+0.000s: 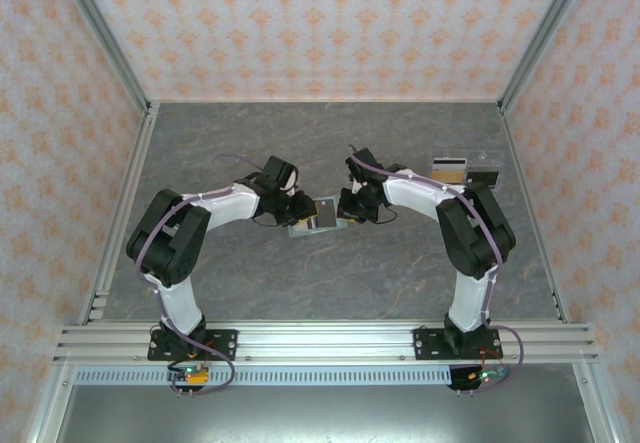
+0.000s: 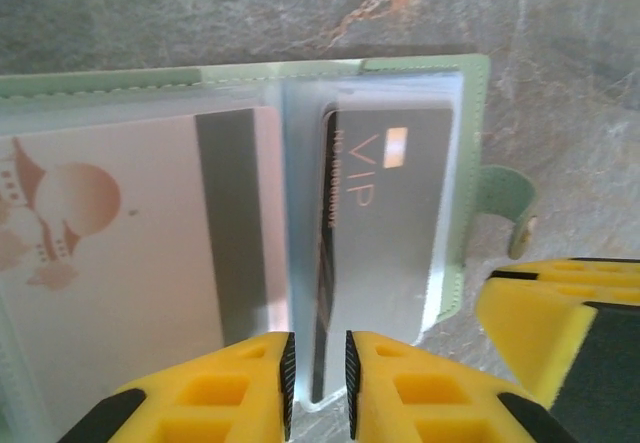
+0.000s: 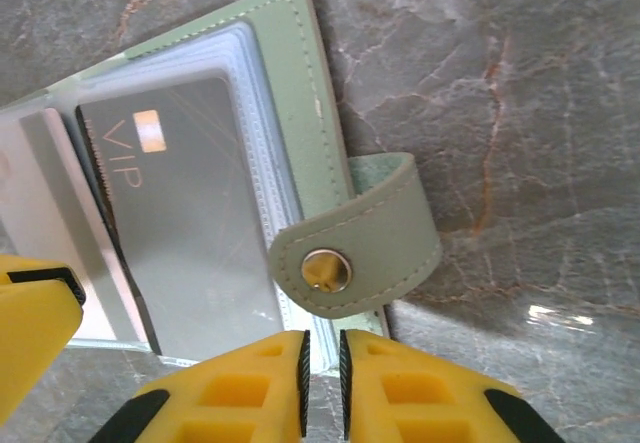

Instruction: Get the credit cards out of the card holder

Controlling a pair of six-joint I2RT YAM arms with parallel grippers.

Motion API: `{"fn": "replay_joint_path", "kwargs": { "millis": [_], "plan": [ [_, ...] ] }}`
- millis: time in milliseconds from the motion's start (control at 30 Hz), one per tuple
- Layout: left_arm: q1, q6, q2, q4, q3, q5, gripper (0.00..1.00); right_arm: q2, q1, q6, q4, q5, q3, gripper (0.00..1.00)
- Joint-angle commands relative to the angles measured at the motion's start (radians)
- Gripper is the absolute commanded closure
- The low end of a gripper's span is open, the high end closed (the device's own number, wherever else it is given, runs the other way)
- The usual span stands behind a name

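Looking down on the card holder [image 1: 318, 216], spread open mid-worktop [image 1: 250, 273] between the two arms. Part open with the left jaws at a clear sleeve [image 2: 300, 213] at the fold, a dark card edge right between them. Tucked in the pockets: grey VIP card [image 2: 400, 223] and, beside it, pale card [image 2: 130, 253] with a dark stripe. Nearly together with the right jaws at the holder's near edge, by the snap strap [image 3: 360, 253]. Gripping or not, cannot tell. Over at the worktop's far right, two loose cards [image 1: 452, 168].
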Motion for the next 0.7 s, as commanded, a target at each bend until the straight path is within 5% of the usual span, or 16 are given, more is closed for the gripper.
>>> {"fn": "replay_joint_path", "kwargs": {
  "millis": [0,667],
  "plan": [
    [-0.016,-0.063,-0.034,0.069,-0.033,0.008,0.77,-0.008,-0.003,-0.006,0.018,-0.029,0.003,0.81],
    [-0.012,-0.132,0.045,0.174,-0.105,-0.005,0.85,0.082,-0.002,-0.009,0.044,-0.096,0.033,0.87]
  ]
}}
